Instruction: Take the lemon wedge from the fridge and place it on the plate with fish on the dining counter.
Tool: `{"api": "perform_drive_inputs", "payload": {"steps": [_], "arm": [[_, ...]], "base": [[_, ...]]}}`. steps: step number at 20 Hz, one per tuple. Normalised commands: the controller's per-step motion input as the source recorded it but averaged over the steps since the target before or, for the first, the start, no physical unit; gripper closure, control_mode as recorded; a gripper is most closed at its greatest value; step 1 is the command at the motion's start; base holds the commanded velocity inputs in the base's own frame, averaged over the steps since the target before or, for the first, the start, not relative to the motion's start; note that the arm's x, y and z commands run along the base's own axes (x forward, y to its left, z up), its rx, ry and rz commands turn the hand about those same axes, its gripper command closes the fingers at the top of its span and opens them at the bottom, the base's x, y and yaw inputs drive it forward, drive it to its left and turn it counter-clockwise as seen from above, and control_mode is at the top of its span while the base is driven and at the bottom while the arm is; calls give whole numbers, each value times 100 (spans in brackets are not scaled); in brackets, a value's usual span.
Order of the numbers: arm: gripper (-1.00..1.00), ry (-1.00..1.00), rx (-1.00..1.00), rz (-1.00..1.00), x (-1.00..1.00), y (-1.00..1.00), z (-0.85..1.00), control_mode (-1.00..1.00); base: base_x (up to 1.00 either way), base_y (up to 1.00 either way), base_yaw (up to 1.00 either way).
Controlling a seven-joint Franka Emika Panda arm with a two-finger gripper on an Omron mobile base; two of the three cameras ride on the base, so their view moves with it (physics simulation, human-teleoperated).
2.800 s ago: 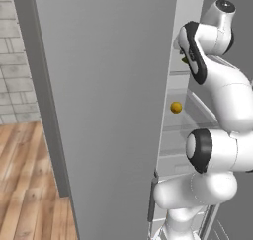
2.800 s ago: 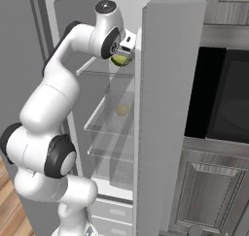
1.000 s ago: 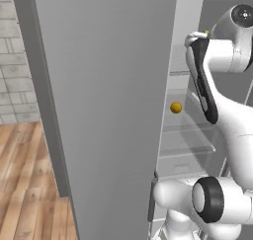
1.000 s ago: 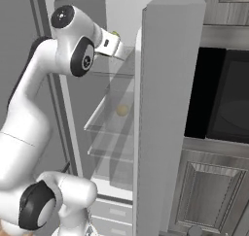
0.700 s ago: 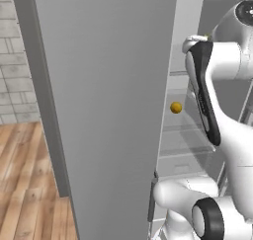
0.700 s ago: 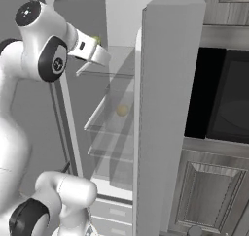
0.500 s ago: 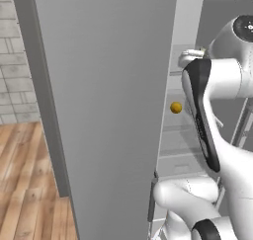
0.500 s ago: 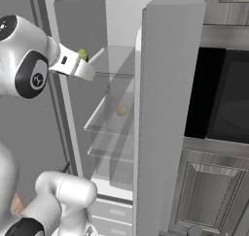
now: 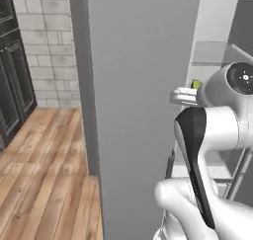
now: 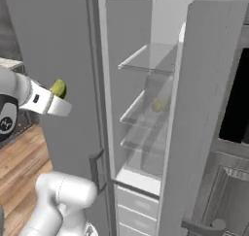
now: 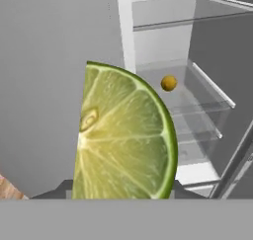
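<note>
While I look through the left base camera, I see a wood floor (image 9: 44, 170) at 8 o'clock and a brick wall (image 9: 44, 46) at 10 o'clock. A big grey fridge door (image 9: 138, 86) fills the middle and stands in my way. My arm's gripper (image 9: 190, 90) sits at 3 o'clock, just past the door's edge, with a bit of the lemon wedge (image 9: 196, 84) peeking out.

From the right base camera, the gripper (image 10: 59, 95) is at 9 o'clock, outside the fridge (image 10: 146, 109). The lemon wedge (image 10: 58, 88) sits in its fingers, pinched tight. Glass shelves (image 10: 146, 60) are in the open fridge, with a small round yellow fruit (image 10: 158, 105) on one.

On the hand camera, the lemon wedge (image 11: 123, 140) is huge and close. The round fruit (image 11: 169, 83) is at 1 o'clock behind it.
</note>
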Motion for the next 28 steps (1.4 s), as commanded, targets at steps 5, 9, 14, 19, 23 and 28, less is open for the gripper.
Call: {"api": "perform_drive_inputs", "payload": {"steps": [5, 9, 14, 19, 23, 28], "arm": [[100, 0, 0, 0, 0, 0, 0, 100], [100, 0, 0, 0, 0, 0, 0, 100], [100, 0, 0, 0, 0, 0, 0, 100], [100, 0, 0, 0, 0, 0, 0, 100], [100, 0, 0, 0, 0, 0, 0, 100], [100, 0, 0, 0, 0, 0, 0, 100]], "base": [[0, 17, 96], [0, 19, 96], [0, 18, 96], [0, 18, 97], [0, 17, 98], [0, 16, 97]]}}
